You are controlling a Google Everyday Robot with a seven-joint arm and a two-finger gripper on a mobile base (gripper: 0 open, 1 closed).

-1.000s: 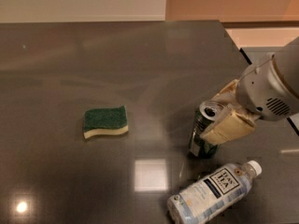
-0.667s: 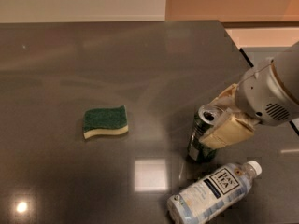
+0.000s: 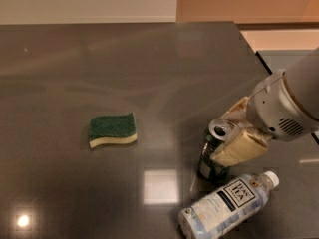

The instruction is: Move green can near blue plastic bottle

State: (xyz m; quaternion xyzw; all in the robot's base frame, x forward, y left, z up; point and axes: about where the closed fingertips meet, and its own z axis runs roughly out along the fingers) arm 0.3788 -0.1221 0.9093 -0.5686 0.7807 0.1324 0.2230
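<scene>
The green can (image 3: 212, 156) stands upright on the dark table (image 3: 149, 83), its silver top and pull-tab showing. My gripper (image 3: 234, 133) comes in from the right, and its tan fingers (image 3: 239, 151) are opening around the can's upper half. The blue plastic bottle (image 3: 227, 205) lies on its side just in front of the can, white cap pointing right, label facing up. Only a small gap separates the can's base from the bottle.
A green-and-yellow sponge (image 3: 112, 130) lies flat to the left, well apart from the can. The table's right edge (image 3: 259, 59) runs close behind my arm. Light glare spots sit on the table's near part.
The can and my gripper have shifted slightly toward the near side, closer to the bottle. The bottle and sponge have not moved.
</scene>
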